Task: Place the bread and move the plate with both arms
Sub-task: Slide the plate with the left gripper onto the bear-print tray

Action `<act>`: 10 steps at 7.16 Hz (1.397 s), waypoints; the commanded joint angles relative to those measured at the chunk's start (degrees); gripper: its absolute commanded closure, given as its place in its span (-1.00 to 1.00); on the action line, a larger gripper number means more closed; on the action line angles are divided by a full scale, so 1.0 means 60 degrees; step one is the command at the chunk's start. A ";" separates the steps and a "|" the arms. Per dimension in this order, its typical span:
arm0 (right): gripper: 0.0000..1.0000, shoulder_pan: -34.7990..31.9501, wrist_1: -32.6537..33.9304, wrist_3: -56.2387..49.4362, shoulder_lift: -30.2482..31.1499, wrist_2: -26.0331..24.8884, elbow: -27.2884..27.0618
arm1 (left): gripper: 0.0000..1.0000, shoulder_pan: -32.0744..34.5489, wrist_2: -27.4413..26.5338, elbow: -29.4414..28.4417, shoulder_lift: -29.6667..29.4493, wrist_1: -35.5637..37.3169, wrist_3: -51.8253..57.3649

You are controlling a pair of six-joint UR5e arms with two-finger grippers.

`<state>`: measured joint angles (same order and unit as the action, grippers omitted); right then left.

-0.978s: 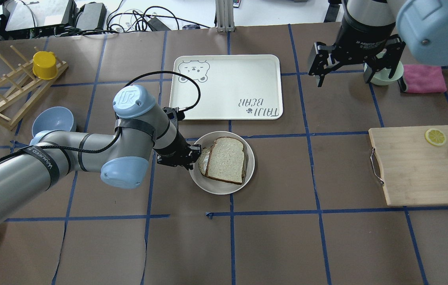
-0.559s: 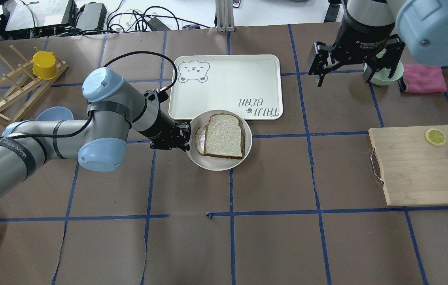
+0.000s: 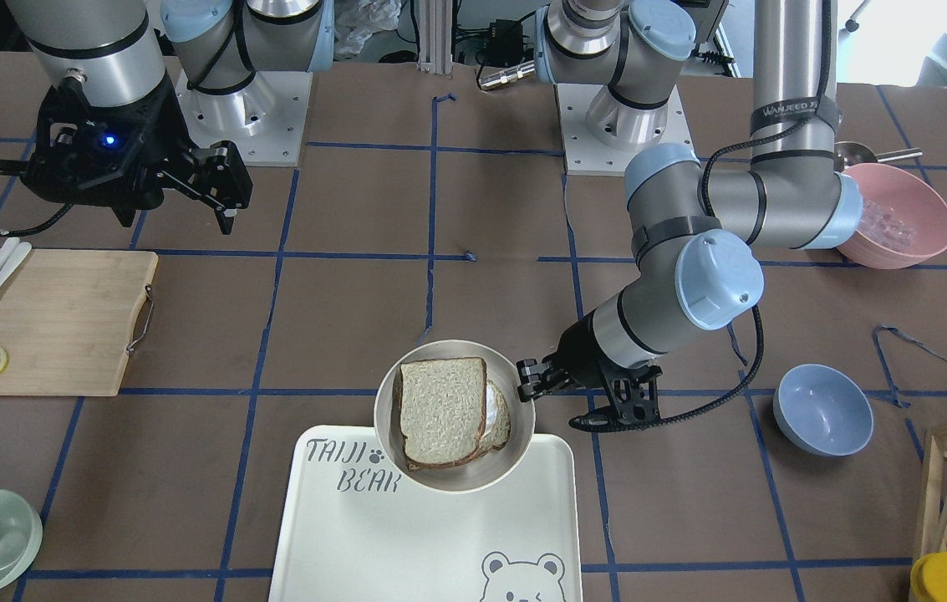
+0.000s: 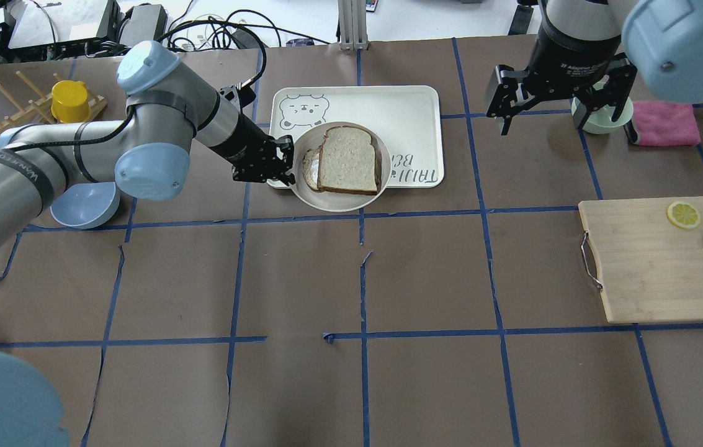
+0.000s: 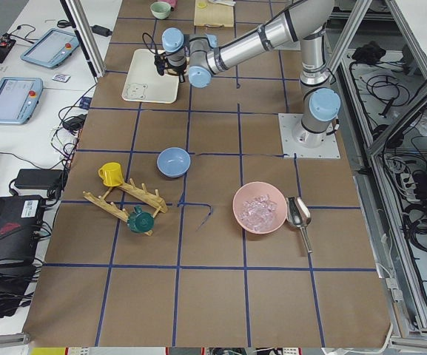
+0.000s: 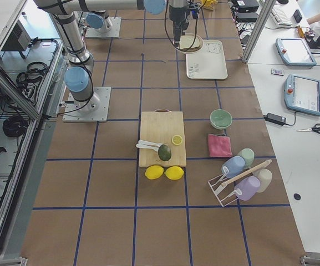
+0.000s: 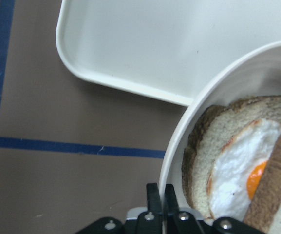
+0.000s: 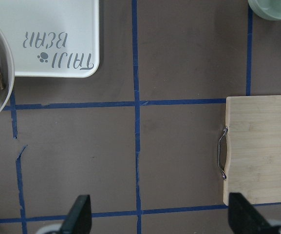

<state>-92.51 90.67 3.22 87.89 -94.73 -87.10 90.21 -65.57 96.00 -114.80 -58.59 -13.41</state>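
The round cream plate (image 4: pixel 334 205) carries the plain bread (image 4: pixel 349 160) lying on top of a darker slice with a fried egg (image 7: pixel 230 168). My left gripper (image 4: pixel 290 165) is shut on the plate's left rim (image 7: pixel 178 142) and holds it over the near edge of the TAIJI BEAR tray (image 4: pixel 407 112). The front view shows the same grip (image 3: pixel 528 384), plate (image 3: pixel 448 487) and bread (image 3: pixel 442 410). My right gripper (image 4: pixel 542 115) is open and empty, high over the table to the right of the tray; its wrist view shows both fingers spread (image 8: pixel 80 215).
A wooden cutting board (image 4: pixel 649 267) with a lemon slice (image 4: pixel 683 215) and white cutlery lies at the right. A blue bowl (image 4: pixel 81 206) sits under my left arm. A green bowl (image 4: pixel 602 123), a pink cloth (image 4: pixel 666 123) and a dish rack with a yellow cup (image 4: pixel 70 102) stand along the far side.
My left arm has carried the plate with the bread away from me, from the bare table up over the tray's near edge. The right arm has not moved.
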 commanded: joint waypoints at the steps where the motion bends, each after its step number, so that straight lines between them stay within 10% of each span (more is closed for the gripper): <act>1: -1.00 0.0096 0.0048 -0.0082 0.0000 -0.0017 0.0000 | 1.00 0.0009 0.0029 -0.1682 -0.1384 -0.0035 -0.0021; 10: -1.00 0.0551 -0.0068 -0.0126 0.0015 0.0115 -0.0044 | 1.00 0.0155 0.0044 -0.2700 -0.2869 0.0258 -0.0138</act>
<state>-89.08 90.29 2.39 87.92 -94.06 -87.36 91.09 -65.38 79.82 -131.69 -57.27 -14.08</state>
